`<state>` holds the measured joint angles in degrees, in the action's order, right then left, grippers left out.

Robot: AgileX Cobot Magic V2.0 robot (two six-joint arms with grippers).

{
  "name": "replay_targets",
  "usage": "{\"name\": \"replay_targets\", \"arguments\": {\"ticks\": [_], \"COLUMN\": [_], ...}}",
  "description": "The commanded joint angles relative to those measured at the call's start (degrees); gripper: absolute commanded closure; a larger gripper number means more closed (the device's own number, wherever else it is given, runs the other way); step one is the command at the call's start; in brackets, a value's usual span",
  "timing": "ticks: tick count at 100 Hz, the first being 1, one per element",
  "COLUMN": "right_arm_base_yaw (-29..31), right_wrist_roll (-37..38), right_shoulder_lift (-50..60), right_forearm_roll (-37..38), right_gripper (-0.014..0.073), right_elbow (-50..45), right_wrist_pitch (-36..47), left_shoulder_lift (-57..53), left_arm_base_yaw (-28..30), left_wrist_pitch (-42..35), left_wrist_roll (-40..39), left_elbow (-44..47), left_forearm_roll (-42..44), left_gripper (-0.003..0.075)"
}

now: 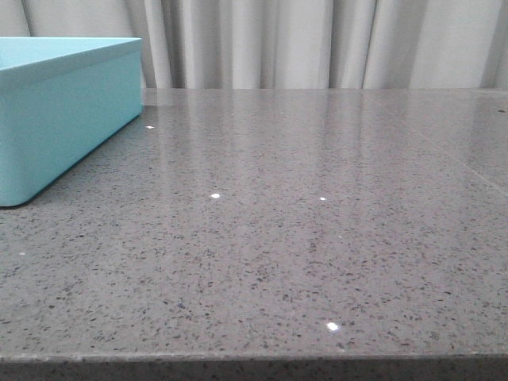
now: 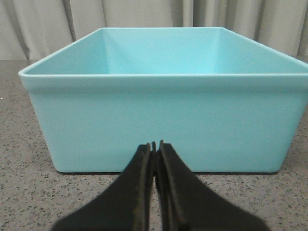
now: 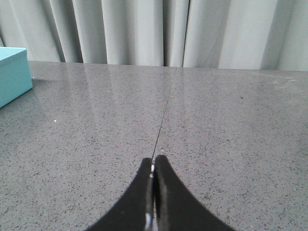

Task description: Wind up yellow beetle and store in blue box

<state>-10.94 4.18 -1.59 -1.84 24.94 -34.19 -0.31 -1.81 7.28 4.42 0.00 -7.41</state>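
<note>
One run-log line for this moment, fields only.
left hand: shut, empty, facing blue box | right hand: shut, empty, over table | yellow beetle: not in view

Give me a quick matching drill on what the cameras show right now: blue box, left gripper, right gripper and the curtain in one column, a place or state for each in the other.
Things:
1. blue box
2. left gripper
3. right gripper
4. curtain

Places or states:
A. shut, over bare grey table, near a seam line
B. hanging behind the table's far edge
C. shut, facing the box's near wall
D. open-topped, at the table's left side

Pairs: 1-D, 2-C, 3-A, 4-B
</note>
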Motion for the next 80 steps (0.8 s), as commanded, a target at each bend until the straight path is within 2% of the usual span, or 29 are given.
{"name": "replay_targets", "arguments": {"ticks": [1,8,17,24,41,53,66,80], "right_arm_base_yaw": [-0.03,-0.03,-0.03,0.35,3.54,6.27,8.47,10.19], "right_wrist_roll": [-0.44,-0.44,-0.44,-0.44,-0.44,-0.39,-0.34,-0.34], "right_shoulder_lift": [-0.91,-0.91,-0.91,-0.91,-0.91,-0.91,-0.48,3.21], "right_forearm_roll": [0.44,0.44,0.58,0.57,0.57,0.57,0.57,0.59], "right_gripper": [0.0662,0.0662,0.0662,0.0662,0.0662,0.0662,0.0662,0.0662], "right_elbow": [1.31,0.67,-2.1,-5.6,-15.29,-21.04,-25.75,-25.65], "right_wrist_pitch": [4.82,5.25,10.33,17.71,41.67,52.03,54.96,46.14], "left_shoulder_lift": [-1.78,-1.78,-1.78,-1.78,-1.78,-1.78,-1.78,-1.78], "left_arm_base_yaw": [0.09,0.09,0.09,0.09,0.09,0.09,0.09,0.09], "left_wrist_pitch": [-4.22,-4.22,-4.22,-4.22,-4.22,-4.22,-4.22,-4.22], "left_wrist_roll": [-0.61,-0.61,-0.61,-0.61,-0.61,-0.61,-0.61,-0.61], "left_elbow": [1.22,1.22,1.22,1.22,1.22,1.22,1.22,1.22], "left_forearm_roll": [-0.17,-0.17,-0.17,-0.17,-0.17,-0.17,-0.17,-0.17], "left_gripper": [0.0739,0.0739,0.0739,0.0739,0.0739,0.0739,0.0739,0.0739]}}
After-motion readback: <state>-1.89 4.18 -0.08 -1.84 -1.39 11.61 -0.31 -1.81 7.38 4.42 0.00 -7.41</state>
